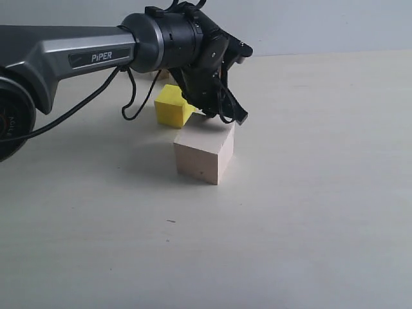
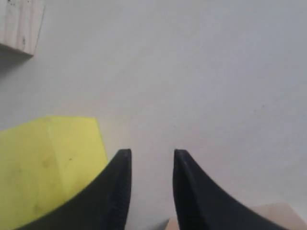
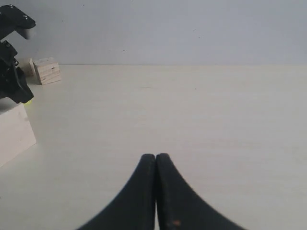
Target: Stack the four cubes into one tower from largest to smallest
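The large pale wood cube [image 1: 205,151] stands on the table, and the bright yellow cube [image 1: 172,106] sits just behind it to the left. My left gripper [image 1: 224,114] hangs open and empty over the large cube's far top edge, beside the yellow cube. In the left wrist view the yellow cube [image 2: 43,167] lies beside one finger of the left gripper [image 2: 151,158], and a small wood cube [image 2: 19,24] shows farther off. My right gripper [image 3: 156,158] is shut and empty, well away from the large cube [image 3: 14,136]. Two small wood cubes [image 3: 47,71] stand side by side at the back.
The left arm [image 1: 77,55] stretches in from the left and hides most of the small cubes in the exterior view. A pale wall [image 1: 322,26] bounds the table at the back. Bare table [image 1: 309,212] lies to the right of and in front of the cubes.
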Robot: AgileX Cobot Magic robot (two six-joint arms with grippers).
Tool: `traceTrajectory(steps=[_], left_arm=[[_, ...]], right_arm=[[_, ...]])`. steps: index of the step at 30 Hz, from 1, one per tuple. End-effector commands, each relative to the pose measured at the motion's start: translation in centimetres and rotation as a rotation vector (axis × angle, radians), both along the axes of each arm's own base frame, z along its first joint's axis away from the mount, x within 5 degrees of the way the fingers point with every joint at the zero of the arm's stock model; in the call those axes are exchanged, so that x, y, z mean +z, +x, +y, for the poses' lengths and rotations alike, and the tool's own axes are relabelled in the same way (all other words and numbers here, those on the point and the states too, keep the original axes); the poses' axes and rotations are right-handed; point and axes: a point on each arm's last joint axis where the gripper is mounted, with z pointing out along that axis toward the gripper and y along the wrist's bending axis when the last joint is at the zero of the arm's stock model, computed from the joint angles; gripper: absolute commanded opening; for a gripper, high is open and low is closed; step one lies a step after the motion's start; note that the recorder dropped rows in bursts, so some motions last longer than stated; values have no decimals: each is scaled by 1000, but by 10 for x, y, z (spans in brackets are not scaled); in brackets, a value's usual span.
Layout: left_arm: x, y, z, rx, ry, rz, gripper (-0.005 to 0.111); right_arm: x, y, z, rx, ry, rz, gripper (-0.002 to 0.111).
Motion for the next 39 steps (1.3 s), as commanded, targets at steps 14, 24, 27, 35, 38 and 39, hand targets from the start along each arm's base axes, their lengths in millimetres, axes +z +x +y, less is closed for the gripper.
traceTrajectory(steps=[14,24,27,35,38,39], left_arm=[[12,5,26,130,105,11,31],[46,-19,-3,-6,-66,39,31],[52,-30,-18,-51,-95,15,31],[50,-53,-39,-131,-102,52,31],[41,-55,-36,-123,-52,98,31],[36,-55,-36,-123,-32,116,31]], right_arm=[[-1,0,0,-5,4,-7,0],[-1,0,0,-5,4,-7,0],[-1,0,0,-5,4,-7,0],[-1,0,0,-5,4,-7,0],[-1,0,0,-5,4,-7,0],[-1,0,0,-5,4,-7,0]])
